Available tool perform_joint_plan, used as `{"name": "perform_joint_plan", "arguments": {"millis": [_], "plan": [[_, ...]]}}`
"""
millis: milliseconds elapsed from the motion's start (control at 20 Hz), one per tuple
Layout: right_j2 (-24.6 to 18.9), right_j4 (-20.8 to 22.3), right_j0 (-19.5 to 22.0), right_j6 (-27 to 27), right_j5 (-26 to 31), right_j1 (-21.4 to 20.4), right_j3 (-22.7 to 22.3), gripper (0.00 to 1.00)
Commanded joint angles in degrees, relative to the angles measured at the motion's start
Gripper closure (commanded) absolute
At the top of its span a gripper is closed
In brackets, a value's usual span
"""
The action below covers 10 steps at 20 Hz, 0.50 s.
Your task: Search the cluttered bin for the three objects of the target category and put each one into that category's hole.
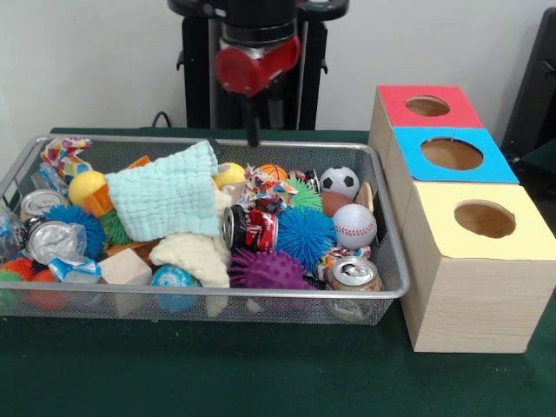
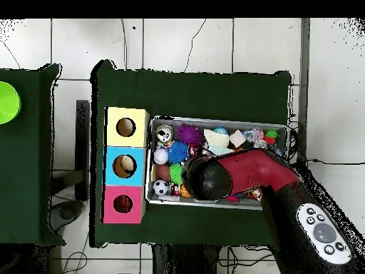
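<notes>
The wire mesh bin [image 1: 393, 294] is full of toys; it also shows in the overhead view [image 2: 218, 119]. My gripper [image 1: 253, 139] hangs from the red arm head above the bin's far rim, just right of the mint knitted cloth [image 1: 168, 201], holding nothing I can see. An orange dark-striped round thing [image 1: 272, 171] and a yellow thing [image 1: 230, 175] lie just below it; I cannot tell if either is plush. No plush animal shows clearly. The red-topped box's hole [image 1: 427, 106] [image 2: 122, 204] is far right of the bin. In the overhead view the arm [image 2: 235, 175] hides the gripper.
The blue-topped box [image 1: 452, 154] and the yellow-topped box [image 1: 484, 219] stand beside the red-topped one. The bin holds spiky balls [image 1: 304, 234], a soccer ball [image 1: 340, 181], a baseball [image 1: 354, 225], cans [image 1: 353, 274], a cream cloth [image 1: 195, 254] and a wooden block [image 1: 127, 266].
</notes>
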<state>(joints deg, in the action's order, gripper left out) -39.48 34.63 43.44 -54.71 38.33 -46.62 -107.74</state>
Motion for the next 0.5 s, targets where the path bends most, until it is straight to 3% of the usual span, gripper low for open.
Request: {"name": "perform_joint_plan", "arguments": {"millis": [50,300,500], "plan": [[0.97,1.01,-5.00,-10.33,-9.41,4.96,0.59,0.00],[9.31,4.86,-13.07,-14.27,-12.11,10.01,8.23,0.00],[12.01,3.10,-15.70,-14.43,-14.58,11.04,10.04,0.00]]}}
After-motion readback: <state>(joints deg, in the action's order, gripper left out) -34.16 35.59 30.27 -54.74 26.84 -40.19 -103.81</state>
